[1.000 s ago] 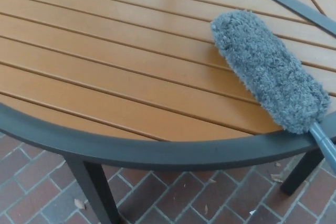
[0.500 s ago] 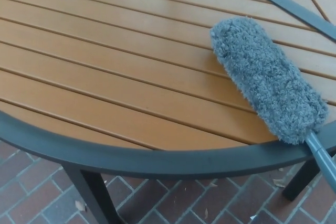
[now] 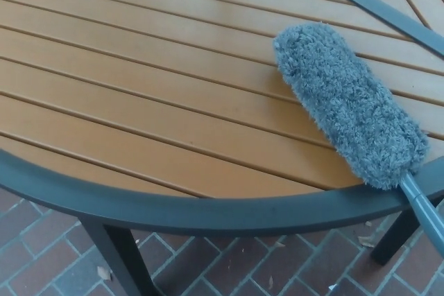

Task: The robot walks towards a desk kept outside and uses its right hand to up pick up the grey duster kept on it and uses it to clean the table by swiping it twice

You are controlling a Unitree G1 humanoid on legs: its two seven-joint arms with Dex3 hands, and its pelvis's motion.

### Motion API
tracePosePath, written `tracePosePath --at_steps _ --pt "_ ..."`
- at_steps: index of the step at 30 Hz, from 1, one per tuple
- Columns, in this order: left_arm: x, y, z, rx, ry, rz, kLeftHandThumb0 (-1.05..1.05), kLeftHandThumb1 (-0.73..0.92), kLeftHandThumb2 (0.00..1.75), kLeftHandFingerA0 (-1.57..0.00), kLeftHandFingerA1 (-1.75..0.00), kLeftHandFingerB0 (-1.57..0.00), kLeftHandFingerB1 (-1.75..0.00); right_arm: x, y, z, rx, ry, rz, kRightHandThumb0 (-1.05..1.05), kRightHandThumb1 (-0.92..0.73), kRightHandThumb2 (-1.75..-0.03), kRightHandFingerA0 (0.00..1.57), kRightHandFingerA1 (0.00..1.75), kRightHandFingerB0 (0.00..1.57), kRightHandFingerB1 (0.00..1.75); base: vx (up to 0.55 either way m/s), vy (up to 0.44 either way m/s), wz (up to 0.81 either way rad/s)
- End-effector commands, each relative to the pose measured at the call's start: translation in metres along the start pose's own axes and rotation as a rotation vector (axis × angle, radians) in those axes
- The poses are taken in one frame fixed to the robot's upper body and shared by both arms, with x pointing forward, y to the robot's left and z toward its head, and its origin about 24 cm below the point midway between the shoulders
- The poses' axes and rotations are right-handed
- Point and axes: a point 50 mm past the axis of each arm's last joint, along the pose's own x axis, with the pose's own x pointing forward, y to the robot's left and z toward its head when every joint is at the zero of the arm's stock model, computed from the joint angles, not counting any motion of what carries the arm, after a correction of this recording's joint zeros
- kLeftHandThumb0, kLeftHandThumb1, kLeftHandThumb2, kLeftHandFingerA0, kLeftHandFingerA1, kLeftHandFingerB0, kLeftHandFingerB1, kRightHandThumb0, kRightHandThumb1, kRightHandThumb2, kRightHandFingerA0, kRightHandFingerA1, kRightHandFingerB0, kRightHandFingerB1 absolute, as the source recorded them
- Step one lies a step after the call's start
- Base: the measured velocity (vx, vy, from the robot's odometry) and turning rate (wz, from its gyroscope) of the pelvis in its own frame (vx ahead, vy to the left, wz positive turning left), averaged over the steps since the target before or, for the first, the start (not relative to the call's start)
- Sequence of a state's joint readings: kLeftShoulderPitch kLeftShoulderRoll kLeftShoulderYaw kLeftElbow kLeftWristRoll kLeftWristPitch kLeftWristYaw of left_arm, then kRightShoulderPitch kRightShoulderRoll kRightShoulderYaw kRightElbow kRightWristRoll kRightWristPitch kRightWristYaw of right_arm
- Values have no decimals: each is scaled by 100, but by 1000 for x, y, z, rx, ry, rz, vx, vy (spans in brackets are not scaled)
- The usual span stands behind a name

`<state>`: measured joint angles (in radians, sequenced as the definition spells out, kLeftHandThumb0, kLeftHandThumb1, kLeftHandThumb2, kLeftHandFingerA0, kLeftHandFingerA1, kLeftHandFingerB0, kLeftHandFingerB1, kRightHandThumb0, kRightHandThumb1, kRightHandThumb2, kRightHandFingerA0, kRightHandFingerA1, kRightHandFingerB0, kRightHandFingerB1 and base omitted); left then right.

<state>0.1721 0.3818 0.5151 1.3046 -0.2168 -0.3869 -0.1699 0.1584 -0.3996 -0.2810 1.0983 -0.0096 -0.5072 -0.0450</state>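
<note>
A fluffy grey duster (image 3: 347,102) lies on the right side of the wooden slatted table (image 3: 139,102), its head pointing up and to the left. Its light blue handle (image 3: 424,209) sticks out over the table's dark rim at the lower right and runs off the picture's edge. Neither of my hands shows in the head view.
The table has a dark grey curved rim (image 3: 173,206) along its near edge and a dark crossbar (image 3: 374,5) at the upper right. Dark table legs (image 3: 121,261) stand on red brick paving (image 3: 263,268) below.
The whole picture has shifted slightly, so the camera has moved; the table and duster sit a little lower and further left in view. Nothing on the table has moved.
</note>
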Motion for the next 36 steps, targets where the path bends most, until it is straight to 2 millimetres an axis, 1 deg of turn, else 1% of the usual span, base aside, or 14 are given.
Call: tracePosePath --at_steps 1,2,3,5,10,18,23,24,25,26,27,34,35,36 --pt "0 3 4 -10 -25 21 1 69 65 -81 -56 -73 -52 10 -24 17 77 -33 -39 -14 -72 -66 42 44 11 21 0 0 0" --pt "0 3 4 -10 -25 21 1 69 65 -81 -56 -73 -52 10 -24 17 77 -33 -39 -14 -72 -66 42 44 11 21 0 0 0" --pt "-1 5 4 9 -35 16 -2 68 64 -79 -55 -70 -51 21 -38 45 -69 -84 2 -66 -42 -81 8 47 0 16 0 0 0" --pt "-1 5 5 16 -36 20 -5 68 61 -80 -53 -72 -50 25 -45 63 -110 -95 55 -81 -52 -91 1 27 0 8 0 0 0" --pt "1 7 3 13 1 28 -5 70 60 -80 -52 -71 -47 18 -52 98 -220 -99 219 -89 -54 -98 0 17 0 6 0 0 0" --pt "1 7 5 27 -8 26 -8 69 61 -79 -52 -70 -48 5 -42 121 -255 -114 336 -101 -60 -101 0 1 3 0 0 0 0" --pt "1 7 5 32 -13 24 -4 71 60 -78 -52 -69 -48 2 -36 128 -256 -99 390 -103 -64 -104 7 18 15 11 0 0 0" --pt "1 7 5 35 -3 23 0 71 62 -78 -52 -70 -48 1 -32 132 -297 -104 428 -95 -62 -97 8 43 7 27 0 0 0" --pt "1 7 5 36 -1 23 0 71 62 -78 -52 -70 -48 1 -31 133 -309 -105 438 -95 -62 -97 8 43 7 27 0 0 0" --pt "2 8 6 30 -2 23 1 71 62 -78 -53 -70 -49 2 -29 136 -324 -100 456 -93 -81 -65 11 31 12 25 0 0 0" --pt "2 7 7 29 -8 21 -5 71 60 -80 -52 -70 -47 3 -28 139 -353 -96 477 -91 -66 -107 3 37 8 26 0 0 0" --pt "2 6 9 33 -29 17 -10 66 59 -81 -51 -71 -48 13 -18 147 -483 -26 536 -96 -72 -114 0 43 15 34 0 0 0" --pt "2 6 10 42 -38 19 -8 68 61 -80 -53 -72 -49 15 -14 149 -503 -11 554 -93 -91 -68 11 37 11 26 0 0 0" --pt "2 6 10 45 -41 19 -8 68 61 -80 -53 -72 -49 15 -13 150 -510 -7 559 -93 -91 -68 11 37 11 26 0 0 0"
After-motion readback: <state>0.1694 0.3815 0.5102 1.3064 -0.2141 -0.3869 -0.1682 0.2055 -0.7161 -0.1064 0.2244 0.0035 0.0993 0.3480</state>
